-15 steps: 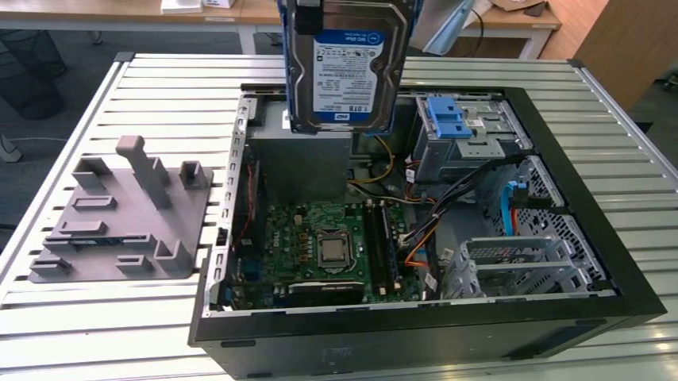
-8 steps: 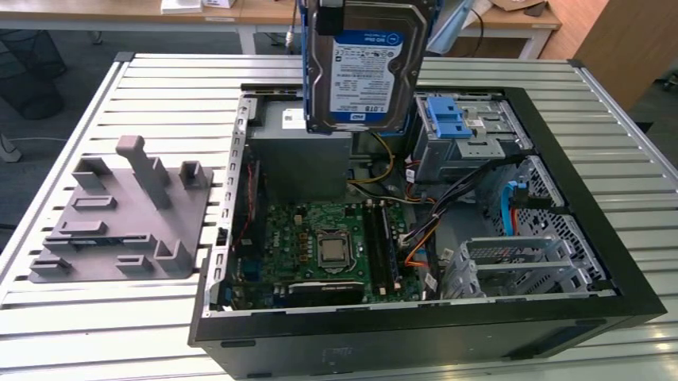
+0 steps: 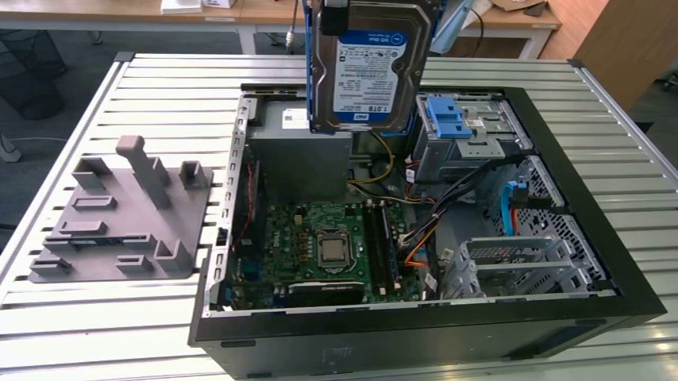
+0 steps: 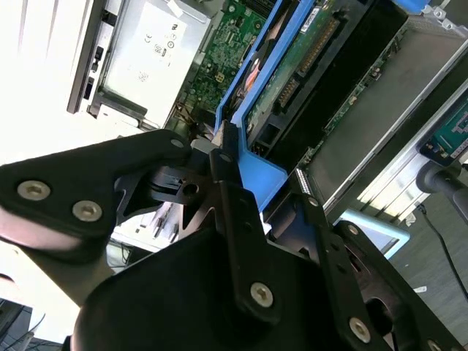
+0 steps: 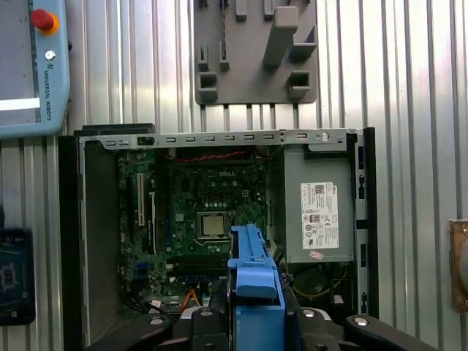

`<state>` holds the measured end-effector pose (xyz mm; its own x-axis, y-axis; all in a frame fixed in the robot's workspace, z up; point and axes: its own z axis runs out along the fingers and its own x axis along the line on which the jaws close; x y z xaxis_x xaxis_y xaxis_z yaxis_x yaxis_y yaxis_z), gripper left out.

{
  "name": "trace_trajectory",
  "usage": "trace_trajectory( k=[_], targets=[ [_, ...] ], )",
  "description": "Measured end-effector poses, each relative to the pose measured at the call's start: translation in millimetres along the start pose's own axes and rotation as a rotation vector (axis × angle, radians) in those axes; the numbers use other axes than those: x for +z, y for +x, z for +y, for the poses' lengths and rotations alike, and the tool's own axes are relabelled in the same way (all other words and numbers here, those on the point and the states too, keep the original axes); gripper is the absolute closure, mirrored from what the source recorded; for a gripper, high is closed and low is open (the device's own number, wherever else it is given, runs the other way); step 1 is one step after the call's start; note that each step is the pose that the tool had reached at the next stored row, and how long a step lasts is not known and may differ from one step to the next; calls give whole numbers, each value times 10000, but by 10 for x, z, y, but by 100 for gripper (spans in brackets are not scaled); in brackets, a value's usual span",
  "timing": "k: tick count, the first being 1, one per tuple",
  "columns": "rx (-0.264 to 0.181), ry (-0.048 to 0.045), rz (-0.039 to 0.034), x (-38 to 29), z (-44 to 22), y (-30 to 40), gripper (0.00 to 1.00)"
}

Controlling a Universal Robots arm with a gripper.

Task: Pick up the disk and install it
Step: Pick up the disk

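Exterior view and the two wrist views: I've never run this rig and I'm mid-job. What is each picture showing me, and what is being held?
It is one robot arm with a two-fingered gripper. The exterior view comes from a camera off the arm; both wrist views come from cameras riding near the wrist. On the slatted metal table lie an open computer case and, on the exterior view's left, a grey fixture plate. Inside the case are the motherboard, the grey power supply and a drive cage with a blue latch. The gripper is shut on the disk, gripping its blue rail, and holds it upright above the case. It is not yet installed.
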<state>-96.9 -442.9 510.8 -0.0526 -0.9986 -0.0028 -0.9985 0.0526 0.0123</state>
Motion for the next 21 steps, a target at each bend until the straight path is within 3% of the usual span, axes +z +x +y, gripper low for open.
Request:
trace_trajectory(
  k=[10, 17, 21],
  targets=[
    [-2, 0, 1, -1, -17, -2, 63],
    [0, 0, 1, -3, -246, -13, 63],
    [-7, 0, -1, 3, -285, 25, 63]
  ],
)
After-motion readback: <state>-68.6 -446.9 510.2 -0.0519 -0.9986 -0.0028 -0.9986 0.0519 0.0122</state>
